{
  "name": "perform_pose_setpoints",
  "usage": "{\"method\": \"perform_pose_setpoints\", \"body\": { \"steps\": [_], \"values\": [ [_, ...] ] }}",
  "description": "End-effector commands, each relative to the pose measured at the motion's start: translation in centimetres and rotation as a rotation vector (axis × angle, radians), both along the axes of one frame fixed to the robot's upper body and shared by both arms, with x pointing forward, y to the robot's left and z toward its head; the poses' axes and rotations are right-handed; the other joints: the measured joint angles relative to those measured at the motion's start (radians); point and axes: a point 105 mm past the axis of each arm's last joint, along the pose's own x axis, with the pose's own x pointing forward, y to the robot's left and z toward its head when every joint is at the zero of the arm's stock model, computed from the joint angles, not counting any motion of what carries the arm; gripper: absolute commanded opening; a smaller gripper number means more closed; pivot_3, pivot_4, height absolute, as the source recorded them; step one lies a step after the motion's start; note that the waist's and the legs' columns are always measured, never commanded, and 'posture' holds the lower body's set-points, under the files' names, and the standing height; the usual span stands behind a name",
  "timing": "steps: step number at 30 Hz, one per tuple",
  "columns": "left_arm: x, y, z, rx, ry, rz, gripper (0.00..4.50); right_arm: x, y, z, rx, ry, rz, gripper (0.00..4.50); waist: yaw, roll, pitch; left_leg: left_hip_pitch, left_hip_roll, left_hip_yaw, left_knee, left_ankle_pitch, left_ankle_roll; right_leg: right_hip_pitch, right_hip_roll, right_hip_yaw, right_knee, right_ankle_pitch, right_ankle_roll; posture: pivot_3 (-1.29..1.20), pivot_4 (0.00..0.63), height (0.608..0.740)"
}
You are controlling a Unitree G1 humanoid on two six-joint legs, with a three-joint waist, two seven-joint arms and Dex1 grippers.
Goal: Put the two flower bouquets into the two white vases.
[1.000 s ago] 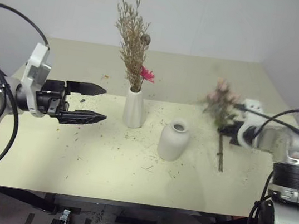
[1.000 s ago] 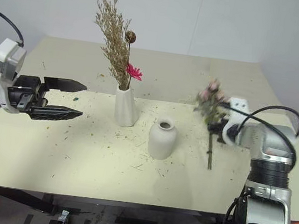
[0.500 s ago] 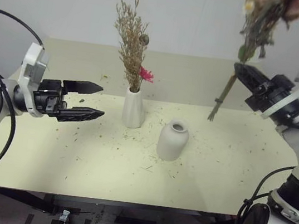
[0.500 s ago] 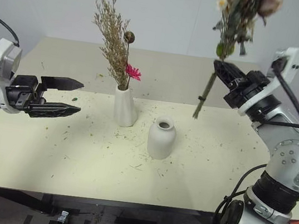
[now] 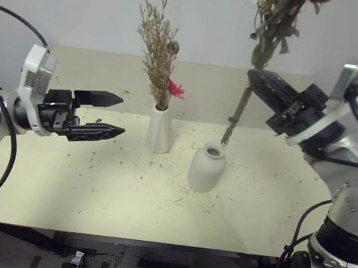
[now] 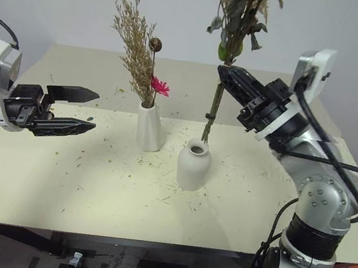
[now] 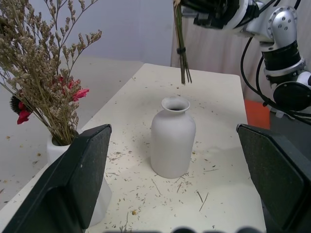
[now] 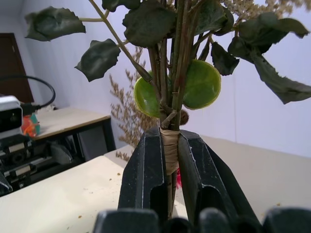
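Holding the rose bunch [image 5: 270, 26] tight, the right gripper [image 5: 257, 85] sits upper right, stems above the round vase [image 5: 207, 168]. The left gripper [image 5: 114, 115] at left is wide open and empty.

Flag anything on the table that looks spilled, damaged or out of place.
Dry plant bits lie scattered across the table, thickest around the short round vase and the tall slim vase, as if shed from the bouquets. Both vases stand upright; nothing looks damaged.

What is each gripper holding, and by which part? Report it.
The right gripper holds the leafy bouquet by its bound stems, at the tan wrap, stem ends above the round vase. The left gripper is open, holding nothing.
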Motion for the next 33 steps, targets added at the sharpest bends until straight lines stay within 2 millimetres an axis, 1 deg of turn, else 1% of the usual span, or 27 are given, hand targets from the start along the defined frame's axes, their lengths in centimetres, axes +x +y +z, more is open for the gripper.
{"method": "perform_pose_setpoints", "body": {
  "steps": [1,11,18,24,28,33],
  "values": [
    [-0.4,0.0,1.3,-0.001,-0.066,-0.004,4.5,0.2,0.2,0.3,-0.002,-0.058,-0.026,0.2,0.0,0.0,0.0,0.0,0.0,0.0,0.0,0.0,0.0,0.0,0.0,0.0,0.0,0.0,0.0,0.0,0.15,0.74],
    [-0.5,0.2,1.4,0.008,-0.07,0.009,4.5,1.0,0.8,-1.1,0.008,-0.023,-0.017,0.2,0.0,0.0,0.0,0.0,0.0,0.0,0.0,0.0,0.0,0.0,0.0,0.0,0.0,0.0,0.0,0.0,0.15,0.74],
    [-0.5,0.2,1.5,0.013,-0.071,0.016,4.5,1.8,0.8,-3.6,-0.003,0.048,-0.029,0.2,-0.001,0.0,0.0,0.0,0.0,0.0,0.0,0.0,0.0,0.0,0.0,0.0,0.0,0.0,0.0,0.0,0.15,0.74],
    [-0.6,0.2,1.5,0.016,-0.07,0.017,4.5,1.9,0.6,-4.7,-0.011,0.074,-0.039,0.2,0.0,0.0,0.0,0.0,0.0,0.0,0.0,0.0,0.0,0.0,0.0,0.0,0.0,0.0,0.0,0.0,0.15,0.74],
    [-0.4,0.0,1.5,0.017,-0.07,0.017,4.5,2.3,0.5,-6.6,-0.027,0.121,-0.06,0.2,0.0,0.0,0.0,0.0,0.0,0.0,0.0,0.0,0.0,0.0,0.0,0.0,0.0,0.0,0.0,0.0,0.15,0.74],
    [-0.4,0.0,1.6,0.019,-0.071,0.013,4.5,2.4,0.4,-7.6,-0.043,0.135,-0.077,0.2,0.0,0.0,0.0,0.0,0.0,0.0,0.0,0.0,0.0,0.0,0.0,0.0,0.0,0.0,0.0,0.0,0.15,0.74]
  ]
}}
